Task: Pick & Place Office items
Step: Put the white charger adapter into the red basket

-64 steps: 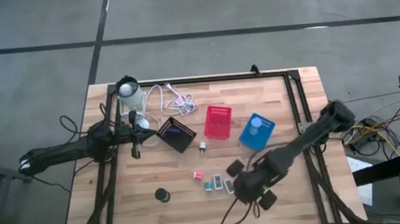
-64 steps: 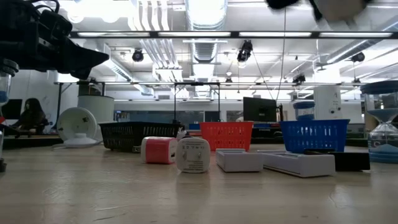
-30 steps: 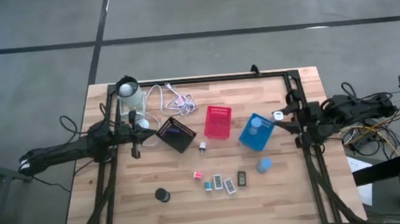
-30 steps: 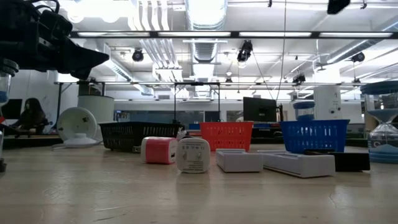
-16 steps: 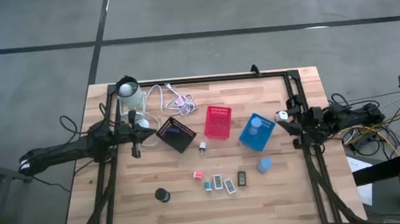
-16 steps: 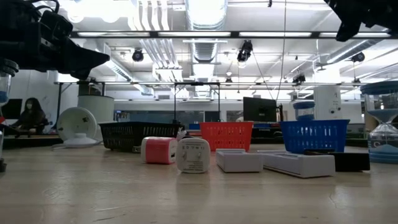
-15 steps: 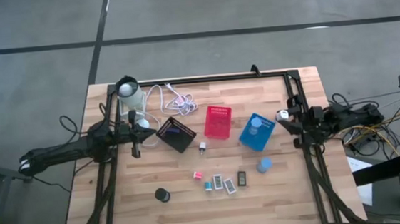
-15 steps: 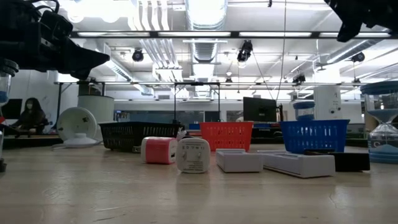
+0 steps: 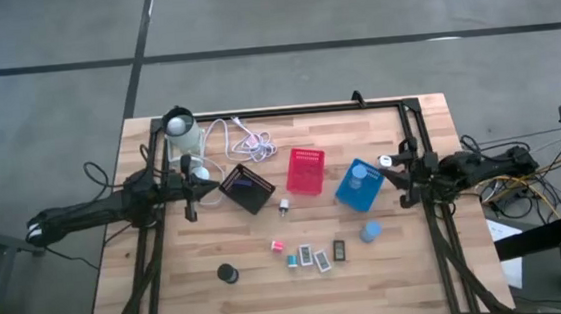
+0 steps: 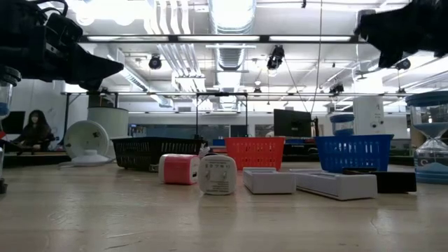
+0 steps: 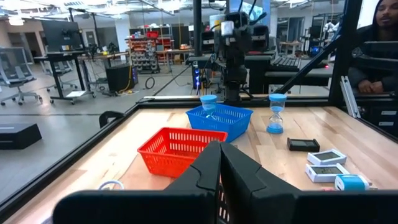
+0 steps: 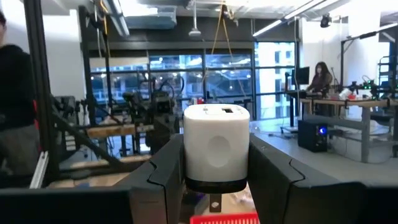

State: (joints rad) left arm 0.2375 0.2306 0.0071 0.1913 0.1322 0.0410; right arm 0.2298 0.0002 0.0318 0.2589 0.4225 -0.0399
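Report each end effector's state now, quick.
Left end effector: closed, empty, beside the black bin.
Right end effector: closed on a white block, near the blue bin.

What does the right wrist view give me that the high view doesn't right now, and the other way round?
Only the right wrist view shows the grip up close: the right end effector is shut on the white block, one finger on each side.

Only the high view shows the layout: the black bin, red bin and blue bin, the small items on the table, and the left end effector by the black bin.

Both show the white block held at the right end effector.
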